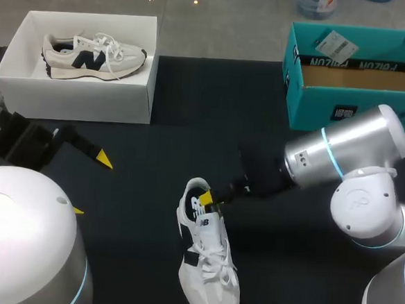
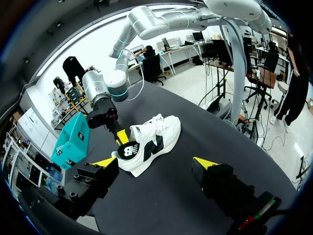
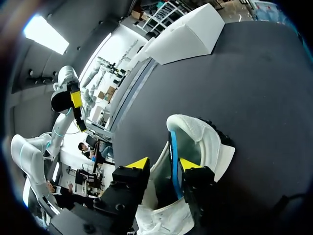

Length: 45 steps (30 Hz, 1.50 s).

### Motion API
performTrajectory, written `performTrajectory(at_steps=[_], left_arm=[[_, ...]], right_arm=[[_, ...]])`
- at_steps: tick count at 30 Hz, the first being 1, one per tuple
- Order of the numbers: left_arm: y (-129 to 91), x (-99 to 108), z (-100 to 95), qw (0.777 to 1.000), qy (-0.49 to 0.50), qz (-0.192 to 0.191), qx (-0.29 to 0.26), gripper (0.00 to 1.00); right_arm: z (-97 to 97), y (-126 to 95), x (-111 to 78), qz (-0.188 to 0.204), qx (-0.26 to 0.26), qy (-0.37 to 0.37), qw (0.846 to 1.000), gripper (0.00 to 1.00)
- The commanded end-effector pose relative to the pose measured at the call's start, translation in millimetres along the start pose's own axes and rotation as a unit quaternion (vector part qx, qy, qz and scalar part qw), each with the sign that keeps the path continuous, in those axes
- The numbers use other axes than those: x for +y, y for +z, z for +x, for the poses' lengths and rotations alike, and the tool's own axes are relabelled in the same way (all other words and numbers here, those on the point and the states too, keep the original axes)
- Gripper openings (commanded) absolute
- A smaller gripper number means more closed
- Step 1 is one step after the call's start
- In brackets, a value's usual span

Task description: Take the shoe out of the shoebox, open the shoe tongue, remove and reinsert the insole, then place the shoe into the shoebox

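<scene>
head view: white laced shoe (image 1: 207,265), matte black table (image 1: 136,210)

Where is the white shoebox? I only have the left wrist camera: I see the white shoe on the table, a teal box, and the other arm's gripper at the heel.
Observer: The head view shows the white shoebox at the far left of the table, lid off.
Operator: Is anything inside it?
Observer: Yes, a second shoe, cream with dark trim, lies in it.
Operator: And the insole of the one on the table?
Observer: In the right wrist view, what looks like a blue insole stands on edge in the heel opening of the shoe, right beside the right gripper.
</scene>
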State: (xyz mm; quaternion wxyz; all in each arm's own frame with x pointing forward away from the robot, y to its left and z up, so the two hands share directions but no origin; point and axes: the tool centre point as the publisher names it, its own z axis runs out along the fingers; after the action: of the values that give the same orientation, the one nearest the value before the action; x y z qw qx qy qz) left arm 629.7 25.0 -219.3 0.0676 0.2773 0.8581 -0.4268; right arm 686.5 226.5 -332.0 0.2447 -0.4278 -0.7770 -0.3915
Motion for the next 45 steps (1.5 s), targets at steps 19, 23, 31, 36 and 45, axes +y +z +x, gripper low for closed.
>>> performTrajectory(at_steps=[19,23,31,36,45], left_arm=[[0.3,-0.2,0.0,1.0,0.0,-0.001,0.001,1.0],[0.3,-0.2,0.0,1.0,0.0,-0.001,0.001,1.0],[0.3,-0.2,0.0,1.0,0.0,-0.001,0.001,1.0],[0.3,-0.2,0.0,1.0,0.0,-0.001,0.001,1.0],[0.3,-0.2,0.0,1.0,0.0,-0.001,0.001,1.0]], right_arm=[[15.9,-43.0,29.6,0.033,-0.115,0.008,0.993,1.0],[23.9,-42.4,23.3,0.07,-0.156,0.043,0.984,1.0],[18.6,-36.7,13.7,0.112,-0.176,0.095,0.973,1.0],[18.6,-36.7,13.7,0.112,-0.176,0.095,0.973,1.0],[18.6,-36.7,13.7,0.112,-0.176,0.095,0.973,1.0]])
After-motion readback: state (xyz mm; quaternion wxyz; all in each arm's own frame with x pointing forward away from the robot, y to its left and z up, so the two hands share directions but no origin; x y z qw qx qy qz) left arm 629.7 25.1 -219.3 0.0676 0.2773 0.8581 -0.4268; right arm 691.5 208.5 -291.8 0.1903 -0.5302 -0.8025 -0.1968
